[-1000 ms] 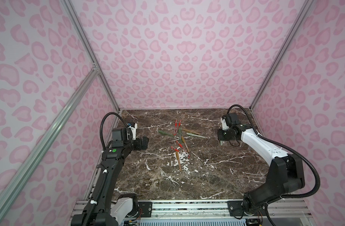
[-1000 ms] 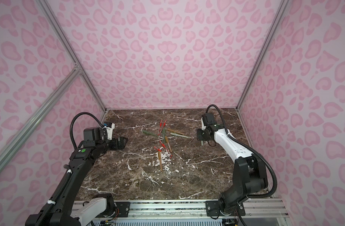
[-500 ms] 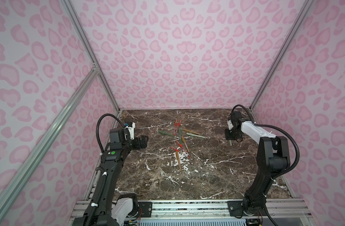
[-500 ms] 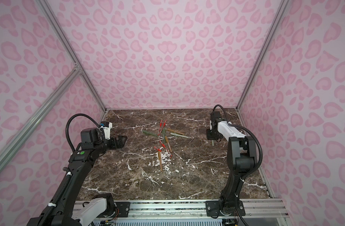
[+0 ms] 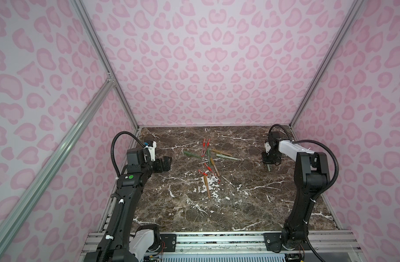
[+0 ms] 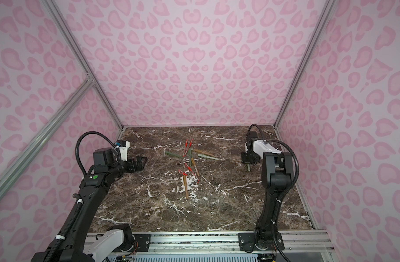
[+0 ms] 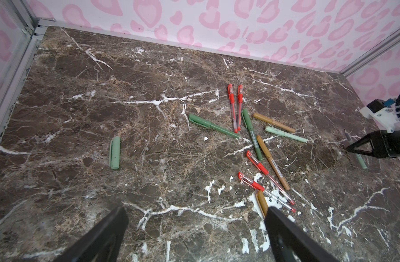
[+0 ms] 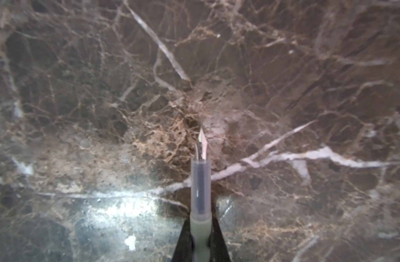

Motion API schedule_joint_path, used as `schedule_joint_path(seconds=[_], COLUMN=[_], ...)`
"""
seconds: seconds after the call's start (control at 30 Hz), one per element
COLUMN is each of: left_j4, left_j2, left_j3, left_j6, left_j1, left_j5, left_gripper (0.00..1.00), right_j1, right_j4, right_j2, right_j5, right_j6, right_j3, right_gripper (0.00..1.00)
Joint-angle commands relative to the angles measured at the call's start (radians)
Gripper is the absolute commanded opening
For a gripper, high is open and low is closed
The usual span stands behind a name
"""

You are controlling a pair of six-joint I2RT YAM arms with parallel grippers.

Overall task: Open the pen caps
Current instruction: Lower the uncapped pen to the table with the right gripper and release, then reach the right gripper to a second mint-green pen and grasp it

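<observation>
The right gripper (image 8: 200,246) is clamped on a pale green uncapped pen (image 8: 201,223), its metal nib aimed at the marble table (image 8: 81,90). The left gripper (image 7: 195,229) hangs with jaws wide apart over bare marble; ahead of it lies a loose pale green cap (image 7: 114,152), and off to one side the capped pens (image 7: 251,140) lie clustered.
</observation>
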State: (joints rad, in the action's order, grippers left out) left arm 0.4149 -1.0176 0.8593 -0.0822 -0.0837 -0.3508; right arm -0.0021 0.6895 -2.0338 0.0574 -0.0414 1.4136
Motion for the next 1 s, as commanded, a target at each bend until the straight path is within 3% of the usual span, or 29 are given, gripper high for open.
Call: schedule_joint_path(seconds=[0.0, 0.27, 0.6, 0.77, 0.93, 0.97], left_j4=[-0.024, -0.023, -0.027, -0.026, -0.043, -0.040], left_j2=[-0.002, -0.001, 0.004, 0.001, 0.011, 0.009], left_j3=[0.013, 0.014, 0.018, 0.013, 0.001, 0.003], left_j6=[0.002, 0.002, -0.004, 0.000, 0.000, 0.002], left_j1=[-0.006, -0.011, -0.011, -0.013, -0.013, -0.014], left_j5=[-0.004, 0.006, 0.005, 0.007, -0.016, -0.011], left_gripper=[0.98, 0.98, 0.98, 0.98, 0.98, 0.98], right_j1=[0.002, 0.003, 0.014, 0.070, 0.172, 0.191], right_j4=[-0.001, -0.004, -0.001, 0.006, 0.013, 0.021], right_j2=[-0.044, -0.029, 0.111, 0.180, 0.150, 0.131], right_j5=[0.012, 0.016, 0.036, 0.069, 0.131, 0.138], right_j6=[0.011, 0.006, -0.006, -0.010, -0.014, -0.020], right_j3=[-0.030, -0.040, -0.061, -0.070, -0.003, 0.022], right_gripper=[0.10, 0.28, 0.38, 0.44, 0.58, 0.69])
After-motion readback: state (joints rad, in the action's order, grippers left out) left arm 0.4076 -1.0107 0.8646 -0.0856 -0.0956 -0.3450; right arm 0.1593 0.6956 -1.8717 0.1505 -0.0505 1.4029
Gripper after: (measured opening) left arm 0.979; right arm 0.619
